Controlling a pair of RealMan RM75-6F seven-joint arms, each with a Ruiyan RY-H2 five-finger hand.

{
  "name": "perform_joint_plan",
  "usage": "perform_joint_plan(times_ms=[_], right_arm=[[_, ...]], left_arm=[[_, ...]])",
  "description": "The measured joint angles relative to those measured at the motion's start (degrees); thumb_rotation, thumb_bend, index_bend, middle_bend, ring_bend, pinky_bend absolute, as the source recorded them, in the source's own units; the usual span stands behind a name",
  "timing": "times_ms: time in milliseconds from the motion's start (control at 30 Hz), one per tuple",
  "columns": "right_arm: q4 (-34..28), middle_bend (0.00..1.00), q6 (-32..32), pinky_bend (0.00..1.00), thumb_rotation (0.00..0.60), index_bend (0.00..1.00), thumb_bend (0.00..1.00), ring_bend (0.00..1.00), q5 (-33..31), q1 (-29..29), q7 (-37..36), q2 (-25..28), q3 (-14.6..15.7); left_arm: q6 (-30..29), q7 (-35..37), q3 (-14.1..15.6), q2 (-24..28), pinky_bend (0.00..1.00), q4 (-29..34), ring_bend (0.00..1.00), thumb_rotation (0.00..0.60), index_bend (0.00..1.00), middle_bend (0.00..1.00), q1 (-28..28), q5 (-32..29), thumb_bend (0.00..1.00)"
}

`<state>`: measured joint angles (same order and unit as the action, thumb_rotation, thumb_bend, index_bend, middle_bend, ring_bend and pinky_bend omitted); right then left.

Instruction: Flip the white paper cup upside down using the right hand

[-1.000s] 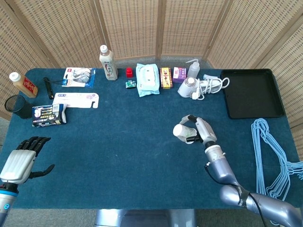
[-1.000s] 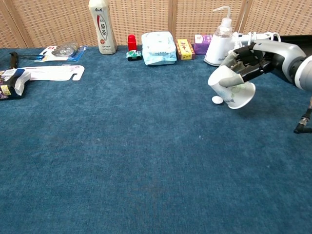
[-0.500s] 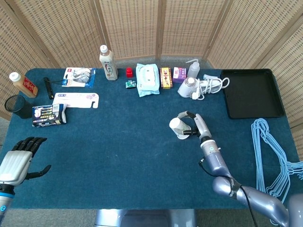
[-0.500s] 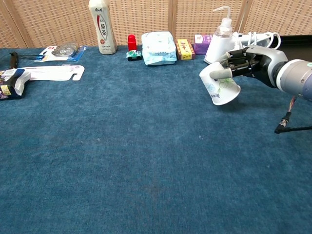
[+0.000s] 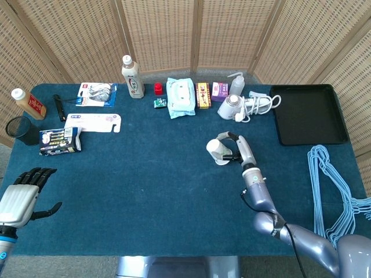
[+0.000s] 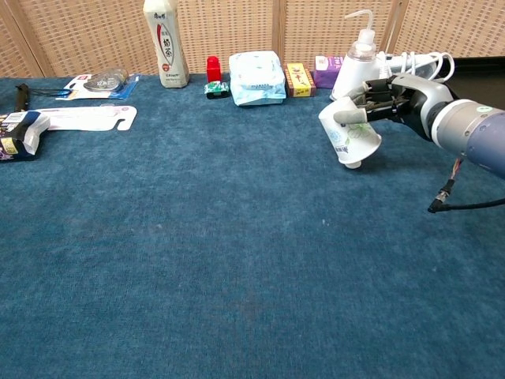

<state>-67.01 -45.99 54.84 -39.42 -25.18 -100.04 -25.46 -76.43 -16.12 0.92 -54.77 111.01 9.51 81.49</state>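
The white paper cup (image 5: 218,149) (image 6: 346,135) is tilted, closed base up and to the left, mouth down toward the blue tablecloth. My right hand (image 5: 237,148) (image 6: 392,98) grips its side from the right, fingers wrapped around the wall. The cup's lower rim hangs close over a small white pellet (image 6: 353,164) on the cloth; I cannot tell whether it touches the table. Far from the cup, my left hand (image 5: 24,195) hovers at the near left corner, fingers apart and holding nothing.
Along the far edge stand a white bottle (image 5: 133,77), a tissue pack (image 5: 180,97), small boxes (image 5: 203,95), a spray bottle (image 6: 354,67) and a hair dryer (image 5: 240,106). A black tray (image 5: 307,113) and blue hangers (image 5: 333,191) lie at the right. Packets (image 5: 61,141) lie at the left.
My right hand has carried the cup left and toward the far side, turning it from lying sideways to mouth-down and lowering it over the white pellet. The left hand barely moved.
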Motion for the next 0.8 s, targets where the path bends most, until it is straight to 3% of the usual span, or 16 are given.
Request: perform_joint_plan(times_ms=[133,500,800], right_arm=[[1.23,0.28,-0.47,0.11,0.565,0.42,0.24,0.22,0.68,0.00,-0.10,-0.62,0.25],[0.71,0.17,-2.46,0.07,0.565,0.17,0.24,0.14,2.84,1.12,1.52,-0.16,1.88],[-4.20,0.14,-4.30,0.06,0.564,0.13,0.24,0.12,4.43,2.74,4.03,3.37,3.00]], left_arm=[[0.15,-0.04,0.00,-0.01,0.16,0.01,0.12,0.328,0.12,0.18,0.02,-0.09,0.25],[0.30,-0.03,-0.15,-0.29,0.16,-0.03,0.12,0.327,0.12,0.18,0.22,0.16,0.25],[0.06,0.27,-0.26,-0.20,0.16,-0.02,0.12,0.329,0.12,0.18,0.21,0.48,0.25]])
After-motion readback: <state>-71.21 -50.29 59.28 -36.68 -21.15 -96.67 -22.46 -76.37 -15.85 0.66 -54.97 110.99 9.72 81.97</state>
